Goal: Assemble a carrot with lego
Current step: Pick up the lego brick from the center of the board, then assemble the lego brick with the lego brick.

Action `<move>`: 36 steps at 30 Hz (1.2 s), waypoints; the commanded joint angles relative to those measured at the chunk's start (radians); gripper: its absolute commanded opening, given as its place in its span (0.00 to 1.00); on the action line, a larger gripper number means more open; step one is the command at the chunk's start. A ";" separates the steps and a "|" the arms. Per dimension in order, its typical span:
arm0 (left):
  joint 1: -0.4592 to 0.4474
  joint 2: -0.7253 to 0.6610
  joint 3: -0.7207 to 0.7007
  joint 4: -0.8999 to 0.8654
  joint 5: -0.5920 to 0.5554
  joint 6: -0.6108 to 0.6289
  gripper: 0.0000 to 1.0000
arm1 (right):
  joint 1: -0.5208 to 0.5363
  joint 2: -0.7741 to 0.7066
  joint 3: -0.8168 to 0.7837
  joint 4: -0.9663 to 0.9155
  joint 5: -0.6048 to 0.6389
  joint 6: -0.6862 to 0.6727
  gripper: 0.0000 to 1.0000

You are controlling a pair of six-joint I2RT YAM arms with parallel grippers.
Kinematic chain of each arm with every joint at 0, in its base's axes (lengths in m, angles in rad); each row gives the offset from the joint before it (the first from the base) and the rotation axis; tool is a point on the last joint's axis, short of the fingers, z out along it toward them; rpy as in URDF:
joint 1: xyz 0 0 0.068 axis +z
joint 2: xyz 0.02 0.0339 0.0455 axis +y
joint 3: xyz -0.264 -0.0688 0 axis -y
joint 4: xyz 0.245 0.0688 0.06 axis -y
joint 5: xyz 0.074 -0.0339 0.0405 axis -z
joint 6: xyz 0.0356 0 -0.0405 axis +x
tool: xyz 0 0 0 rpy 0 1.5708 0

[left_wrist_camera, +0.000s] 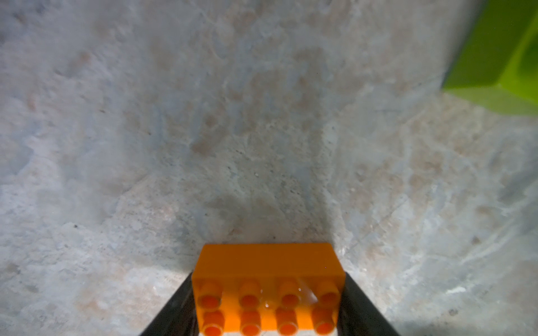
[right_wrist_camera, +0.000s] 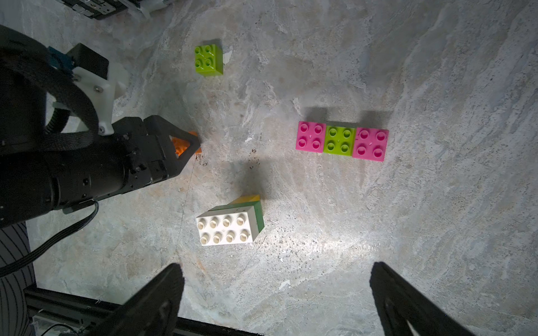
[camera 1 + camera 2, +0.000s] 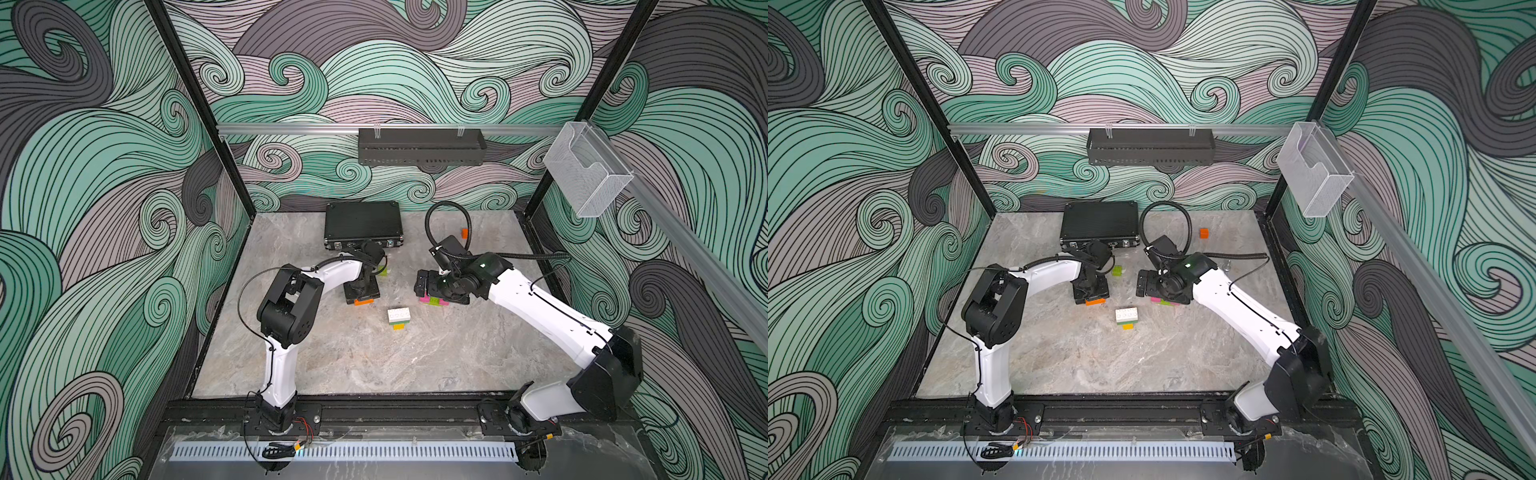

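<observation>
— What is seen at the left?

— The left gripper [image 1: 268, 279] is clamped on an oblong orange brick [image 1: 266, 260]. Black fingers are pressed against both of its short ends, and eight studs are turned upward. A square lime brick [image 2: 209, 59] is set apart at its 1 o'clock.

— Where is the carrot found?

— Only a started carrot [image 3: 399, 316] is seen, near the middle of the table [image 3: 374, 365], at 4 o'clock from the orange brick. A white eight-stud brick is stacked on a dark green one, with a smaller yellow tip underneath.

— And rightward?

— At the carrot's 2 o'clock a pink-lime-pink row [image 2: 340, 141] is laid flat, its bricks touching side by side. Above it the right gripper [image 2: 276, 265] is spread wide, with nothing grasped. A small orange cube [image 3: 1203, 233] is left far off at 1 o'clock.
</observation>
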 commanded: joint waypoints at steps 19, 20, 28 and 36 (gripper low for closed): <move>-0.199 -0.320 0.083 -0.330 0.020 -0.142 0.00 | -0.156 -0.140 -0.330 0.255 -0.255 -0.024 1.00; -0.217 -0.315 0.089 -0.330 0.026 -0.154 0.00 | -0.171 -0.147 -0.343 0.266 -0.273 -0.027 1.00; -0.342 -0.217 0.203 -0.325 0.035 -0.188 0.00 | -0.247 -0.225 -0.458 0.344 -0.414 -0.034 1.00; -0.361 -0.152 0.247 -0.335 -0.002 -0.166 0.00 | -0.303 -0.272 -0.518 0.369 -0.511 -0.027 1.00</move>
